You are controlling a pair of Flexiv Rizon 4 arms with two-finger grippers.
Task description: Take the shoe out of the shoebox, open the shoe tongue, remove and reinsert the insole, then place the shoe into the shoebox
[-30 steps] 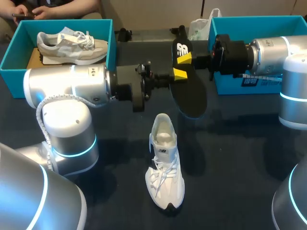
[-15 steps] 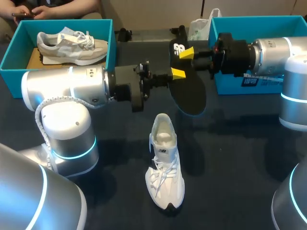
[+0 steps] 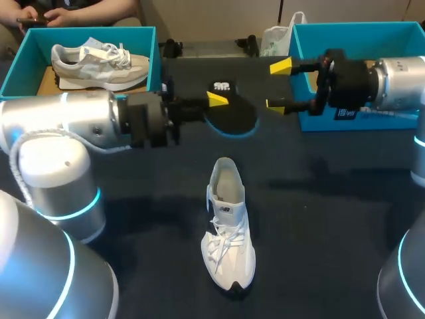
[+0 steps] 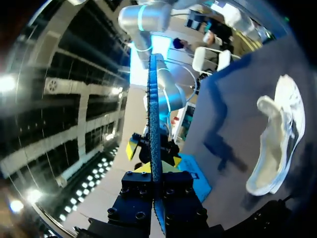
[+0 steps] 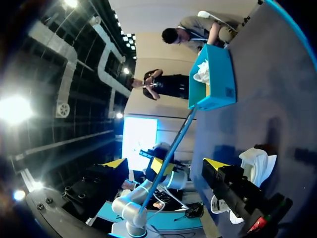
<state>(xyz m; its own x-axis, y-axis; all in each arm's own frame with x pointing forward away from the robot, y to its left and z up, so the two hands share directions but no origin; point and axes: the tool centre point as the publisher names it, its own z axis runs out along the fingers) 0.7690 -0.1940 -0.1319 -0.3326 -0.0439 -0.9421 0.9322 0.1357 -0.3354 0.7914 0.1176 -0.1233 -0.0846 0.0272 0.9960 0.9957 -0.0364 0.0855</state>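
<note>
Left box (image 3: 13,80) holds a second shoe (image 3: 99,63), not part of this step as far as I can tell. Left hand (image 3: 216,105) is clamped on the black insole (image 3: 236,116) near its middle. The left wrist view shows the insole edge-on between the fingers, so the grip is across its thickness. It's held in the air beyond the heel of the shoe (image 3: 228,226), probably staged for reinsertion. The shoe sits upright on the worktop (image 3: 332,219), well apart from both boxes, with its heel towards the insole and its mouth gaping, so the opening looks accessible. Right hand (image 3: 277,84) has its fingers wide apart and holds nothing. It sits just beside the insole's far end without touching it, in front of the right box (image 3: 358,30). My read: only the left hand carries the insole now, and the right is free to steady the shoe. Insole is out, reinsertion and boxing not yet done.
</note>
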